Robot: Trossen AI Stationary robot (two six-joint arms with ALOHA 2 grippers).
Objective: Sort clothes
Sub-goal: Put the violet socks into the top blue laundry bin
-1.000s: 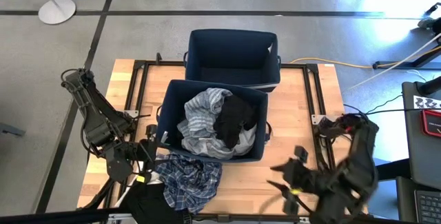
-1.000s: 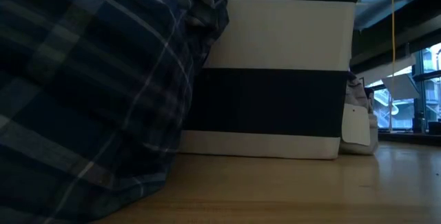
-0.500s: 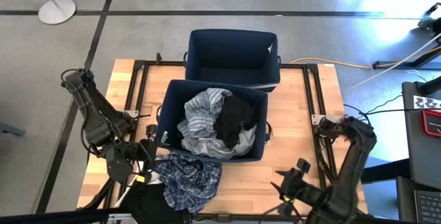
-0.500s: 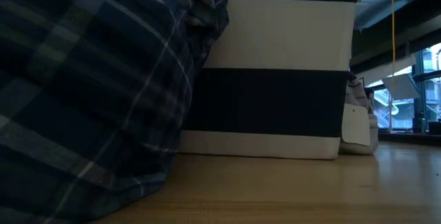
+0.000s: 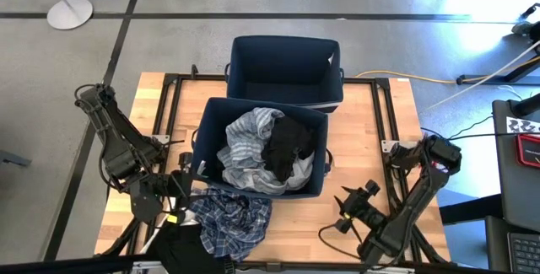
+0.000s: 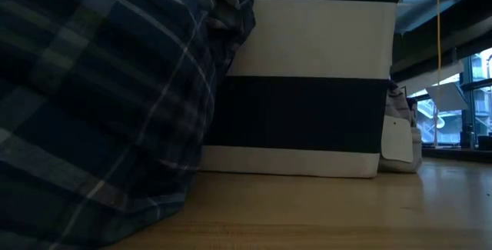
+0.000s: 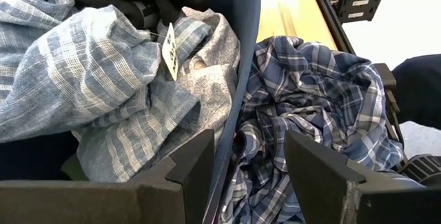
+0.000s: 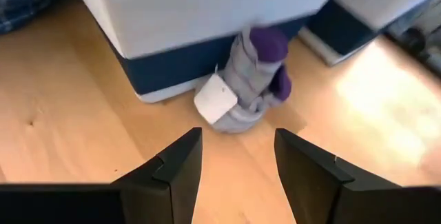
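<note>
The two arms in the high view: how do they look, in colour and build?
Both are dark, jointed arms with black cables along their links. The left gripper and the right gripper each have two dark, angular, wedge-shaped fingers. A small yellow mark shows near the left arm's wrist.

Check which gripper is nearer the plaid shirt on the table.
Left. The left gripper sits at the plaid shirt's edge; the right gripper is across the table, past the bin.

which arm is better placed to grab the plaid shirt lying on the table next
Left. The left gripper sits open right beside the plaid shirt, by the near bin. The right gripper is open too, but far across the bare table.
</note>
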